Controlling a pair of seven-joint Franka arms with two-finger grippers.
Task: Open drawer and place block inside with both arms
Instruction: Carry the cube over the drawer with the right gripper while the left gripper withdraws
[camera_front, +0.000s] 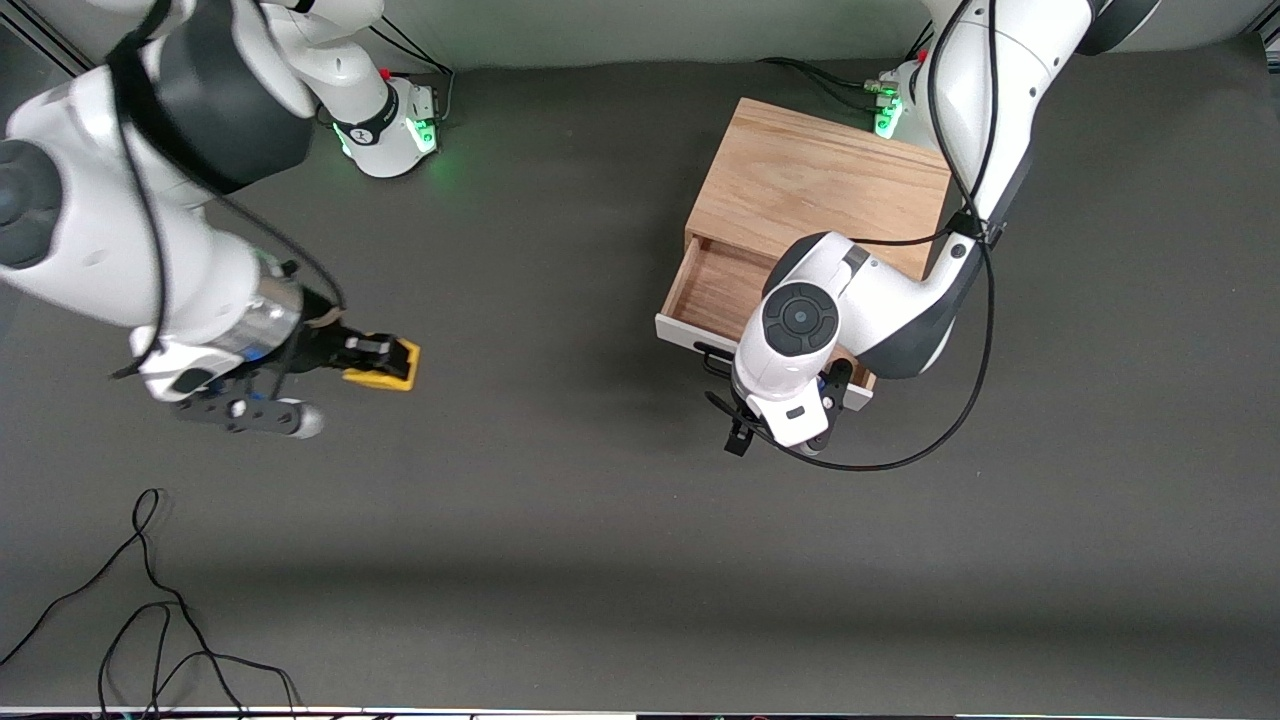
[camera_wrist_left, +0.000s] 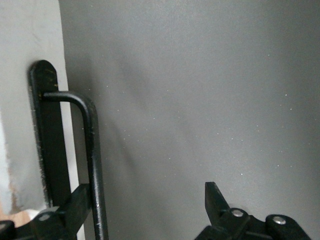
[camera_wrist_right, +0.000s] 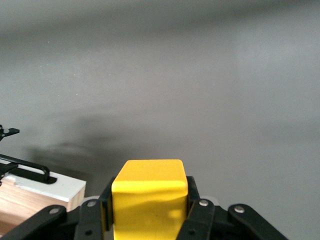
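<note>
The drawer (camera_front: 712, 285) stands pulled out of the light oak box (camera_front: 820, 185), its wood inside showing. My left gripper (camera_front: 752, 420) is open at the drawer's white front (camera_wrist_left: 30, 100). The black wire handle (camera_wrist_left: 93, 165) lies between its fingers, close to one of them and apart from the other finger (camera_wrist_left: 215, 200). My right gripper (camera_front: 385, 360) is shut on the yellow block (camera_front: 395, 378) over the bare table toward the right arm's end. The block (camera_wrist_right: 149, 195) fills the gap between the right gripper's (camera_wrist_right: 149, 212) pads, and the drawer front (camera_wrist_right: 47, 186) shows at that view's edge.
Loose black cables (camera_front: 150, 600) lie on the dark grey table near the front camera at the right arm's end. The arms' green-lit bases (camera_front: 425, 130) (camera_front: 885, 115) stand along the table's edge farthest from the camera.
</note>
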